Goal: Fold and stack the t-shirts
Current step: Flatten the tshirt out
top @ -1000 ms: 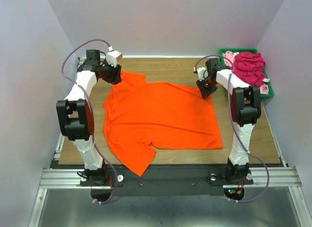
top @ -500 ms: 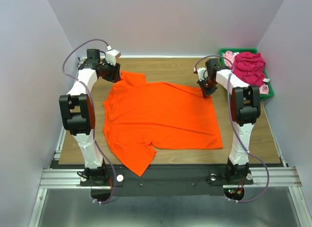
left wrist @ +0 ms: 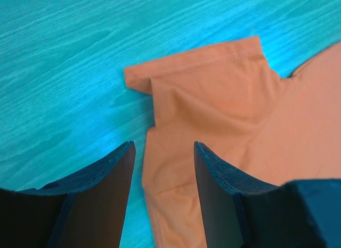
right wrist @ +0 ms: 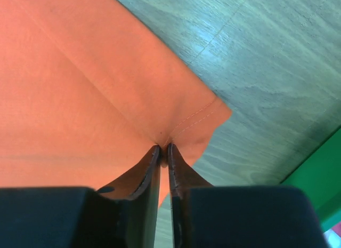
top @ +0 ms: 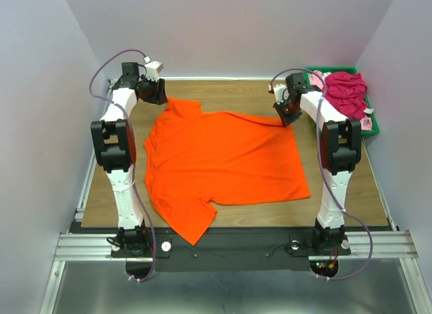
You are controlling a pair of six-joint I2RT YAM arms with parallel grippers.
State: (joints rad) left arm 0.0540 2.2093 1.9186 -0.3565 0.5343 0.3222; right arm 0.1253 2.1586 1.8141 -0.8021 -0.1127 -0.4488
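Observation:
A bright orange t-shirt [top: 223,159] lies spread flat across the table's middle. My right gripper [top: 287,116] is at its far right corner. In the right wrist view that gripper [right wrist: 164,148] is shut on a pinch of the orange cloth [right wrist: 96,82] just inside the stitched hem. My left gripper [top: 156,92] hovers at the far left sleeve [top: 182,108]. In the left wrist view it [left wrist: 164,152] stands open over the sleeve [left wrist: 213,93], with nothing gripped. A magenta t-shirt [top: 345,92] and a pale pink t-shirt [top: 317,78] lie bunched in the bin.
A green plastic bin [top: 373,128] sits at the far right corner of the wooden table [top: 344,186]; its edge [right wrist: 319,189] shows close beside my right gripper. Grey walls close in on the left, back and right.
My right gripper has shut on the shirt's far right corner and drawn it slightly toward the back. My left gripper has shifted a little farther back over the sleeve, still open.

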